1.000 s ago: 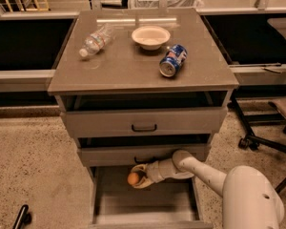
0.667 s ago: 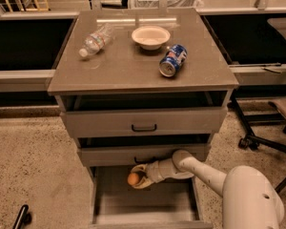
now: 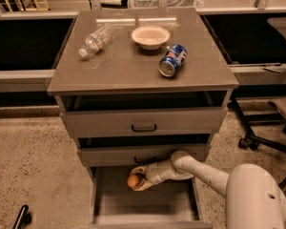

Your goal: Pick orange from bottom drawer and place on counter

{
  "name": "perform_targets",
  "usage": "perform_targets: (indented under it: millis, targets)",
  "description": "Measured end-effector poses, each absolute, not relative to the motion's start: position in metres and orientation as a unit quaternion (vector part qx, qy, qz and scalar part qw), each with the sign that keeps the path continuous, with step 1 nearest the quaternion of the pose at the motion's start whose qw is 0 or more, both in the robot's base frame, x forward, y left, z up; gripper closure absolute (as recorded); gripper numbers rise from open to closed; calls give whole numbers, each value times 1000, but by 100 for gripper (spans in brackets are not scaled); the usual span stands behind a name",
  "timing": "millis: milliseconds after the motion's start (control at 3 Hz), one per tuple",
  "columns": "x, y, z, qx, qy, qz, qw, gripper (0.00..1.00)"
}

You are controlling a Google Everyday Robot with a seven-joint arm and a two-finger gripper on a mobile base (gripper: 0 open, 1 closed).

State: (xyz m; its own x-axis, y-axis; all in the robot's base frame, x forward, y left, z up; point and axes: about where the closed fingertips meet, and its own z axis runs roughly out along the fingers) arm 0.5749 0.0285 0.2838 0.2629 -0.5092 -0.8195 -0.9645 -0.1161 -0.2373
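Note:
The orange point(image 3: 132, 181) is a small round fruit held between the fingers of my gripper point(image 3: 136, 179), just above the floor of the open bottom drawer point(image 3: 119, 205), near its back left. The gripper is shut on the orange and points left; my white arm reaches in from the lower right. The counter point(image 3: 133, 70) is the flat grey-brown top of the cabinet, well above the gripper.
On the counter lie a clear plastic bottle point(image 3: 95, 39), a white bowl point(image 3: 150, 35) and a blue soda can point(image 3: 172, 60) on its side. The two upper drawers point(image 3: 143, 123) stand slightly open above the gripper. An office chair base point(image 3: 262, 137) stands at the right.
None visible; the gripper holds the orange in the same place over the bottom drawer.

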Motion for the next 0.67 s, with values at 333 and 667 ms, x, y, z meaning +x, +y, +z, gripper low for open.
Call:
perform_targets:
  millis: [333, 667]
  targets:
    - [564, 27, 294, -693, 531, 278, 402, 100]
    - [541, 36, 347, -725, 482, 251, 423, 100]
